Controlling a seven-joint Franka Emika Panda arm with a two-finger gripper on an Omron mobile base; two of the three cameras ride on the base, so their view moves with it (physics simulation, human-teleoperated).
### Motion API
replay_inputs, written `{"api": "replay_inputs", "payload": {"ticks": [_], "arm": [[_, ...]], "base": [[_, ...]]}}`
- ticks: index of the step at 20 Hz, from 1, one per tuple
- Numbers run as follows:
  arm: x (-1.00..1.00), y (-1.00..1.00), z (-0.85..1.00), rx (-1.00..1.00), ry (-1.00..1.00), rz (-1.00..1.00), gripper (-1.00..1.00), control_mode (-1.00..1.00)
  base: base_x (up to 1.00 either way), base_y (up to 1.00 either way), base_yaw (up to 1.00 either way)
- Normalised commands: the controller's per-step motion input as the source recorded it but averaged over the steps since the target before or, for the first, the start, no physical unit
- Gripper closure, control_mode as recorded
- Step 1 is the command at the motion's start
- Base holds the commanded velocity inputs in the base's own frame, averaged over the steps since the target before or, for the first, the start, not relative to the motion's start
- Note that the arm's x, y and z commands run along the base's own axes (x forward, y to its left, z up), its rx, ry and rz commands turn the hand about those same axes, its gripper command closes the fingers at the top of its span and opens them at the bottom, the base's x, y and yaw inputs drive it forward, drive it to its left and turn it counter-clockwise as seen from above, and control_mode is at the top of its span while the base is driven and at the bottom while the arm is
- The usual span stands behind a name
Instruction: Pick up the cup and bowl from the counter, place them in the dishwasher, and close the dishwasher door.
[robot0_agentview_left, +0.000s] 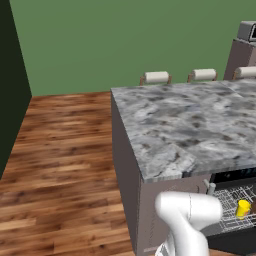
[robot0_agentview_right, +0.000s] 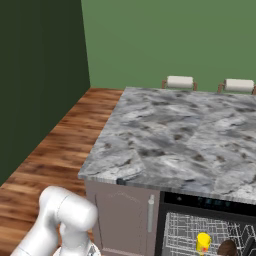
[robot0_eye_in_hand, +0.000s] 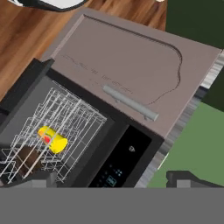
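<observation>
1. The fingers (robot0_eye_in_hand: 111, 178) stand wide apart in the hand view, one dark tip (robot0_eye_in_hand: 41, 178) low at the left and the other low at the right; nothing lies between them and they touch nothing.
2. The dishwasher (robot0_eye_in_hand: 109, 151) lies just beyond the fingers, its black control strip between the two tips and its dark cavity open towards the left tip.
3. The cup (robot0_eye_in_hand: 52, 139), bright yellow, stands on end in the light wire rack (robot0_eye_in_hand: 65, 118), a little beyond the left tip.
4. The bowl (robot0_eye_in_hand: 27, 158), dark brown, sits in the same rack just beside the cup, nearer the left tip.
5. A grey-brown cabinet door (robot0_eye_in_hand: 127, 57) with a light bar handle (robot0_eye_in_hand: 130, 102) lies farther beyond the fingers, past the control strip.
6. In the right base view the tabletop (robot0_agentview_right: 170, 135), marbled grey-white, sits directly over the dishwasher; the cup (robot0_agentview_right: 203, 242) and bowl (robot0_agentview_right: 227, 248) sit in the rack below it.
7. In the left base view the cup (robot0_agentview_left: 243, 208) shows in the rack under the tabletop (robot0_agentview_left: 190, 125) edge, beside the white arm (robot0_agentview_left: 187, 220).
</observation>
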Motion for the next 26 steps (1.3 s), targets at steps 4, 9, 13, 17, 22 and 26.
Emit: {"api": "replay_inputs", "payload": {"ticks": [4,9,13,17,22,26], "arm": [[-0.19,0.09,-0.13,0.0,-0.04,0.0,-1.0,-1.0],[-0.16,0.0,-0.31,0.0,-0.04,0.0,-1.0,-1.0],[-0.14,0.0,-0.49,0.0,-0.02,0.0,-1.0,-1.0],[-0.08,0.0,-0.45,0.0,-0.01,0.0,-1.0,-1.0],[-0.03,0.0,-0.38,0.0,-0.02,0.0,-1.0,-1.0],[0.0,-0.08,-0.39,0.0,-0.03,0.0,-1.0,-1.0]], "base": [[0.0,0.0,0.0],[0.0,0.0,0.0],[0.0,0.0,0.0],[0.0,0.0,0.0],[0.0,0.0,0.0],[0.0,0.0,0.0]]}}
